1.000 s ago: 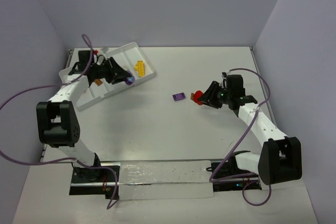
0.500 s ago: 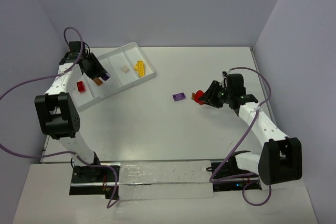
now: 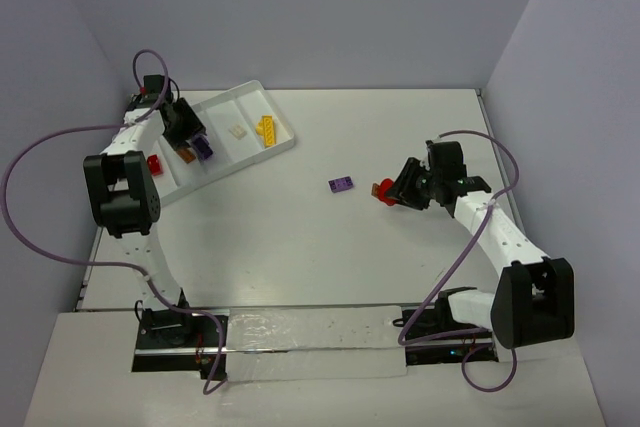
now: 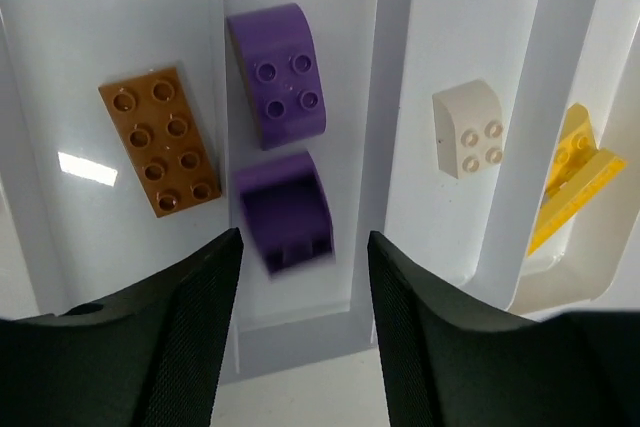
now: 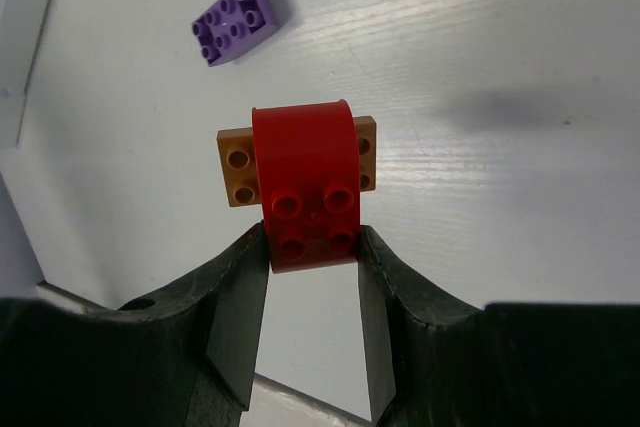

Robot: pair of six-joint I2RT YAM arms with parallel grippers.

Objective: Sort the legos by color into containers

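The white tray [image 3: 283, 146] lies at the back left. My left gripper [image 4: 303, 242] is open and empty above it; in the top view, the left gripper [image 3: 190, 137] hovers over the tray's middle. Below it lie two purple legos [image 4: 278, 72], the near one [image 4: 286, 209] blurred. One compartment over lies an orange lego [image 4: 161, 139]. A beige lego [image 4: 466, 128] and yellow legos [image 4: 575, 179] lie in the compartments to the right. A red lego [image 3: 154, 164] lies in the tray's left end. My right gripper [image 5: 311, 237] is shut on a red lego [image 5: 306, 183] over an orange lego [image 5: 237, 164].
A flat purple lego [image 5: 235, 19] lies loose on the table left of my right gripper; it also shows in the top view [image 3: 340, 184]. Purple cables loop from both arms. Walls close in the table at the back and sides.
My left gripper swung from the tray's right side to its middle and let go of the purple lego, which now lies in the tray. My right gripper shifted slightly right with the red lego.
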